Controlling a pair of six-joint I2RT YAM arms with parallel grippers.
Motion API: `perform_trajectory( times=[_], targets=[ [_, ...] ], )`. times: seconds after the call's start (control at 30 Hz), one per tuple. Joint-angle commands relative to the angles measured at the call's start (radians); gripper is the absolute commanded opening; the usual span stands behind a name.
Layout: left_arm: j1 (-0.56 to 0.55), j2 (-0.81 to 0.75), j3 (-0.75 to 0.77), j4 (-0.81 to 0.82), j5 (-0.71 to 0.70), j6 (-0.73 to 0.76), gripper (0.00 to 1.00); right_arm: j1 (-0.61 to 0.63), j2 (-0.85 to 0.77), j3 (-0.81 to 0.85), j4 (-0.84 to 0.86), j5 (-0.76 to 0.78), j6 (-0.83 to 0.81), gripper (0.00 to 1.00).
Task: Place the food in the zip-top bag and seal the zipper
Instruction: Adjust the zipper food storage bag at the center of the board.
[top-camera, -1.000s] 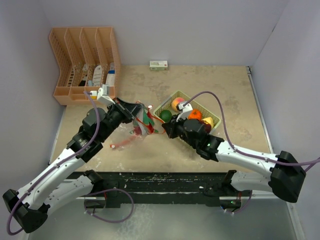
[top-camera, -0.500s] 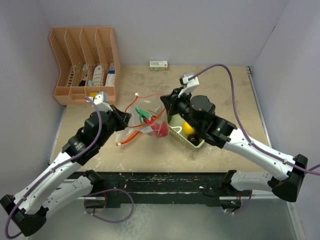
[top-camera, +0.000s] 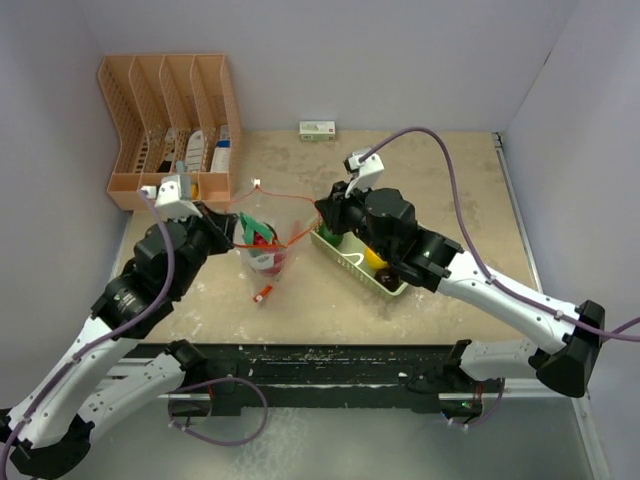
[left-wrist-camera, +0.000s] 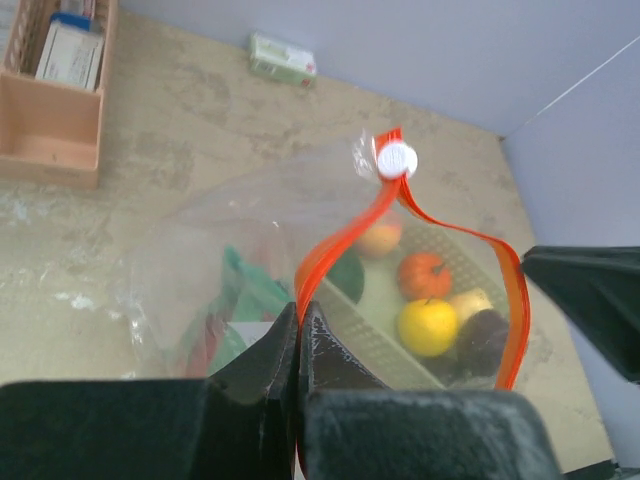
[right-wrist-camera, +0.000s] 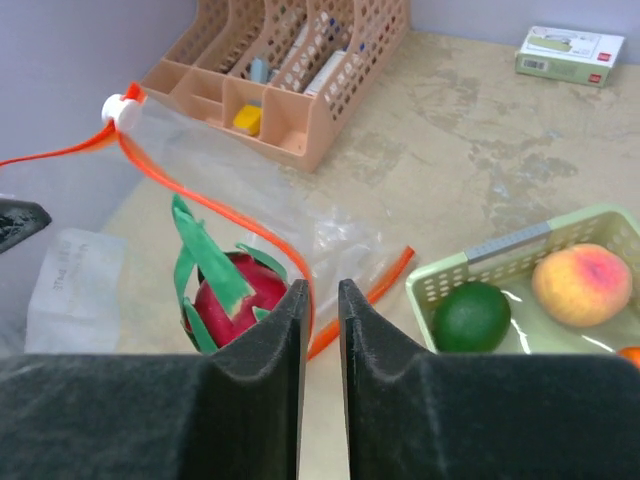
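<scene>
Plainly, left fingers (left-wrist-camera: 255, 372) clamp the zipper (left-wrist-camera: 345, 235) between them and right fingers are opening.

The clear zip-top bag (top-camera: 268, 252) hangs open, zipper (left-wrist-camera: 341, 240) unsealed, red-and-green food (right-wrist-camera: 236, 291) inside.

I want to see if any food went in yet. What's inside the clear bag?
One red toy fruit with green leaves sits inside the zip-top bag. The right gripper covers the bag's bottom in its own view, so anything lower stays hidden.
</scene>
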Motion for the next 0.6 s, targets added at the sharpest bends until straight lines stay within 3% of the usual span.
perform_trajectory(
  times=[0.0,0.17,0.27,0.4,0.57],
  targets=[
    [0.001,0.022,-0.172,0.116,0.0,-0.021,0.0,-0.002,0.013,0.003,-0.044,0.065,0.011,0.32],
    [0.0,0.061,-0.365,0.275,-0.01,-0.097,0.0,-0.002,-0.002,-0.047,-0.12,0.074,0.058,0.8],
    [0.001,0.082,-0.386,0.307,-0.007,-0.11,0.0,-0.002,-0.049,-0.076,-0.178,0.136,0.105,0.83],
    [0.001,0.082,-0.362,0.33,0.011,-0.093,0.0,-0.026,-0.046,-0.03,-0.531,0.399,0.313,0.98],
    [0.0,0.066,-0.353,0.368,0.045,-0.077,0.0,-0.186,-0.051,-0.077,-0.66,0.35,0.419,1.0]
  ],
)
